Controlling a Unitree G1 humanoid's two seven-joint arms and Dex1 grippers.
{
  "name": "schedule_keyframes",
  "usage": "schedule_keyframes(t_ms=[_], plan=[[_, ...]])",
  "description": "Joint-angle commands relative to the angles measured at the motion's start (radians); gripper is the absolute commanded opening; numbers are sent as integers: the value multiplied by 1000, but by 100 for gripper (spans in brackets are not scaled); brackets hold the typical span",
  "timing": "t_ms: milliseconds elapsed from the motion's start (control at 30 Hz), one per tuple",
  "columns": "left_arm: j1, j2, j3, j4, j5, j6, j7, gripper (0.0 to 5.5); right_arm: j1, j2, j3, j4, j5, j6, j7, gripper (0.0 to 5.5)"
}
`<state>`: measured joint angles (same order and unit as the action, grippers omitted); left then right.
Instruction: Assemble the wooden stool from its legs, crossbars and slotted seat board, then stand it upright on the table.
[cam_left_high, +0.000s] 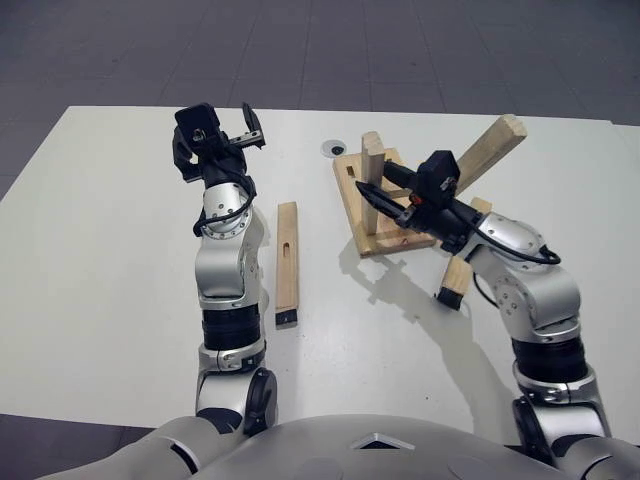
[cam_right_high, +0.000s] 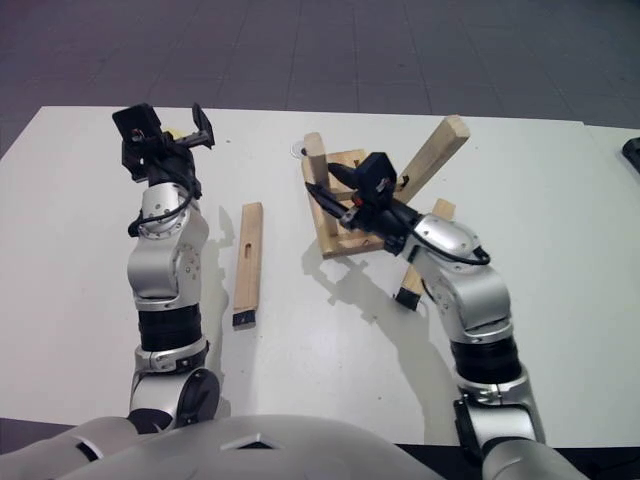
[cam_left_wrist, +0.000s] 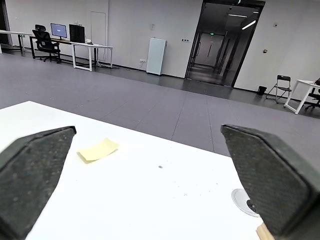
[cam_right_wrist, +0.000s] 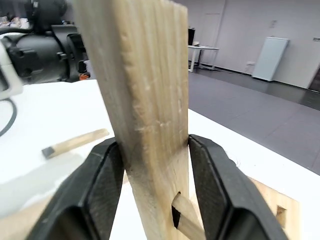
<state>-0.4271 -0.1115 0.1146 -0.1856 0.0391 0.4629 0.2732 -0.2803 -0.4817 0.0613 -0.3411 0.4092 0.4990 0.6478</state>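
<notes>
While my right pincer (cam_left_high: 368, 192) squeezes the upright pale wooden leg (cam_left_high: 373, 158) on the square wooden seat board (cam_left_high: 362, 226), my left pincer (cam_left_high: 254, 132) hangs wide and empty, nearer the loose slotted wooden bar (cam_left_high: 287, 262) lying lengthwise away from me, just beside that arm.

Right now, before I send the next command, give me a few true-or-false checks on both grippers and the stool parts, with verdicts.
1. The left gripper is open and empty. True.
2. A loose slotted piece lies flat on the table between the two arms. True.
3. The right gripper is shut on that loose slotted piece. False: it clamps an upright leg standing in the seat board.
4. The stool stands finished and upright. False: the seat board is down on the table with legs pointing up, and two pieces lie loose.
</notes>
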Motion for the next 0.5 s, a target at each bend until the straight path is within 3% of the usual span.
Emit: schedule_keyframes(t_ms=[33,133,233,367,500], plan=[[4,47,-93,47,6,103,-109,540,-57,-127,-41,111,-6,-25,140,190],[35,69,-144,63,-17,186,-198,540,-85,-181,-69,144,33,-57,248,185],[35,88,-145,71,-25,221,-232,540,-95,-173,-122,132,87,-78,281,252],[-9,99,-92,98,-27,191,-202,540,-99,-72,-252,44,231,-44,138,310],[-55,85,-55,154,-37,148,-168,540,-117,50,-298,-81,380,16,-63,379]])
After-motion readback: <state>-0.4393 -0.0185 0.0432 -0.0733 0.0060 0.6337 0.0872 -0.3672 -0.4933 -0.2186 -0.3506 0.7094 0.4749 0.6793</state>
